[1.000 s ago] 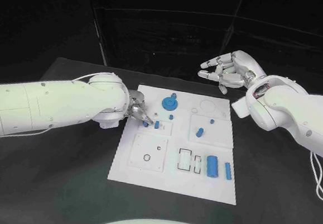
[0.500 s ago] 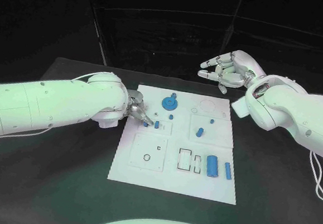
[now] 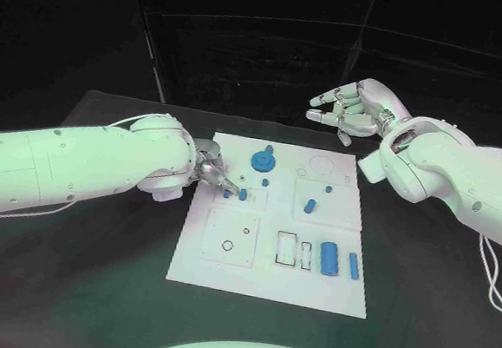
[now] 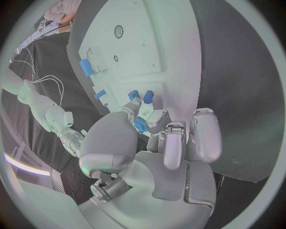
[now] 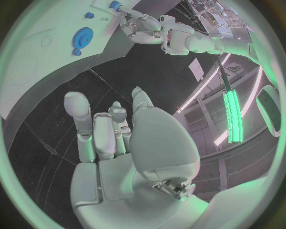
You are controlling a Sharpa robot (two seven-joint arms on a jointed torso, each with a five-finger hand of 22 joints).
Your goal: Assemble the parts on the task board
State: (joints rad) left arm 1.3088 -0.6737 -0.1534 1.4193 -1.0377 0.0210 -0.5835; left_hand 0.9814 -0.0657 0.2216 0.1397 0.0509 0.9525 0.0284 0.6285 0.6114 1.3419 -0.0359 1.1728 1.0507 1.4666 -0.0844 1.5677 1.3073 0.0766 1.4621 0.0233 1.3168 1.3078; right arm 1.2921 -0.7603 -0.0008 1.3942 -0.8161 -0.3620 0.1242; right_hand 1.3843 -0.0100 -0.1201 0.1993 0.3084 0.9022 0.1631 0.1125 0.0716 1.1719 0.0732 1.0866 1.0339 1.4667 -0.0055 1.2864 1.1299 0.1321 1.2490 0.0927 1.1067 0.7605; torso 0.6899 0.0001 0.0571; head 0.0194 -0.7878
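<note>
The white task board [image 3: 269,273] lies in the middle of the table. My left hand [image 3: 213,171] hovers over the board's left edge and holds nothing. Two small blue pegs [image 3: 234,194] stand just beyond its fingertips. A blue gear [image 3: 264,157] sits at the board's far end, also in the right wrist view [image 5: 81,37]. A blue piece [image 3: 310,205] lies mid-board, and a blue cylinder [image 3: 330,260] lies with a blue bar [image 3: 354,266] at the right. My right hand [image 3: 351,107] is raised beyond the far edge, fingers apart, holding nothing.
Several recessed slots [image 3: 291,248] and a plate with a round hole [image 3: 230,239] mark the board's near half. Black table [image 3: 73,272] surrounds the board. A white cable [image 3: 494,287] trails along the right arm.
</note>
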